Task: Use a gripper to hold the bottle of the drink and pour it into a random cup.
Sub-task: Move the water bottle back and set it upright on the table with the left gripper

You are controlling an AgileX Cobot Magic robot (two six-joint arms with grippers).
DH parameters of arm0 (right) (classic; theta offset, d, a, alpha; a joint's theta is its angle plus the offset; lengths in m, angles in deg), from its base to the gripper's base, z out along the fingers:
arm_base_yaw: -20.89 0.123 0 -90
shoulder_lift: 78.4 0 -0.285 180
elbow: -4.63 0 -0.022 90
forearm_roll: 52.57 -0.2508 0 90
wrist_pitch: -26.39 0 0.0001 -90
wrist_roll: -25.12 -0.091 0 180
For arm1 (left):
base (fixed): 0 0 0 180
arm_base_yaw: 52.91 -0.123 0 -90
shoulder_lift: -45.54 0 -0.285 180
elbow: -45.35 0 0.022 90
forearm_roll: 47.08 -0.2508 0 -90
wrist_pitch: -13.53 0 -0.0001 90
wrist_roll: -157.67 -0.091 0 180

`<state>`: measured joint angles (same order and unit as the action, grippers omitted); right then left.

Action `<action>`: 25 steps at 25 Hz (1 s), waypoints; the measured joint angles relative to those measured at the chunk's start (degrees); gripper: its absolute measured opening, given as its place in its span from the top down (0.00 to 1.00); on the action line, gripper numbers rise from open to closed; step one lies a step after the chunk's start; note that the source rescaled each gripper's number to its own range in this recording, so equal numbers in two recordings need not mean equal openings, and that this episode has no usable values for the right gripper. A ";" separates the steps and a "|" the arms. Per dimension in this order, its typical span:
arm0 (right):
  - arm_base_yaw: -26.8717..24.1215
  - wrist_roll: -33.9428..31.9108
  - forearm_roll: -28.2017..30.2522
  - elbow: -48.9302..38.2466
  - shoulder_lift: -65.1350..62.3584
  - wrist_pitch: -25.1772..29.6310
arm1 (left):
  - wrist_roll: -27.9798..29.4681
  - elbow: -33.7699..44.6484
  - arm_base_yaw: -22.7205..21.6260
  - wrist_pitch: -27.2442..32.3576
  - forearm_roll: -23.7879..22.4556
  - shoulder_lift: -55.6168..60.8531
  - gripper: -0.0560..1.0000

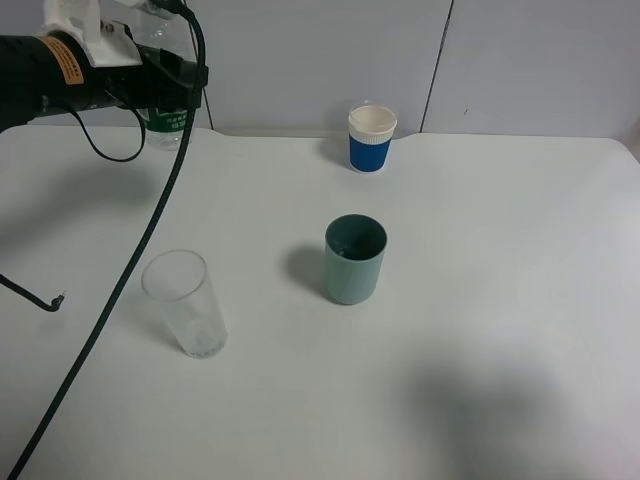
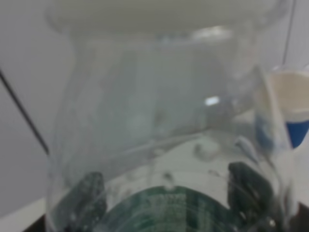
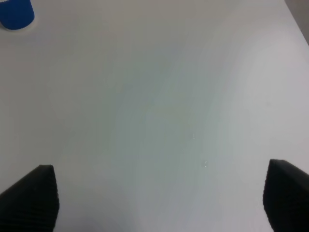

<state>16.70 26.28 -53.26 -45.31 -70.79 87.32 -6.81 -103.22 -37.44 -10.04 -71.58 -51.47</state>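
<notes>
**Bottle Is Held, Pouring Has Not Begun**

The left gripper (image 2: pixel 169 191) on the big black robot arm has its fingers (image 2: pixel 246 186) pressed on two sides of the small clear plastic bottle with the dark green label (image 1: pixel 166 122). It is pinching the bottle. In the left wrist view the bottle fills almost the whole picture. The dark finger pads show through the clear plastic on each side of the green label.

The bottle is upright at the far left of the white table (image 1: pixel 480 400), close to the back edge. It is hard to tell if its bottom touches the table or hangs just above it.

The plain teal-green round cup (image 1: pixel 355 258) stands in the middle of the table, well apart from the bottle. A tall clear glass (image 1: pixel 185 305) stands nearer the front on the left. A blue and white paper cup (image 1: pixel 372 138) stands at the back.

The right gripper (image 3: pixel 159 193) has its black fingers spread wide with nothing between them. Only bare table lies under it.

So the grabbing part looks done. The rest is left to do: the bottle must be carried over a cup, then tipped so the drink runs in. No drink is being poured now
</notes>
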 joint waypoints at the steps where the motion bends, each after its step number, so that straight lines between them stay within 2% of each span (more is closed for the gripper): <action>1: 0.00 0.00 0.00 0.00 0.00 0.00 | -1.07 0.00 0.00 0.85 1.46 0.00 0.89; 6: 0.00 0.00 0.00 0.00 0.00 0.00 | -10.79 0.00 0.00 5.87 9.87 0.00 0.89; 11: 0.00 0.00 0.00 0.00 0.00 0.00 | -17.64 0.00 0.00 6.79 15.64 -0.72 0.89; 15: 0.00 0.00 0.00 0.00 0.00 0.00 | -18.41 0.00 0.00 5.26 16.51 -3.68 0.89; 19: 0.00 0.00 0.00 0.00 0.00 0.00 | -18.05 0.00 0.00 0.53 16.28 -6.93 0.89; 25: 0.00 0.00 0.00 0.00 0.00 0.00 | -10.44 0.13 -0.54 -9.02 9.94 -11.77 0.89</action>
<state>16.70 26.28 -53.26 -45.31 -70.79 87.32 -17.25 -103.09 -37.98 -19.06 -61.64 -63.24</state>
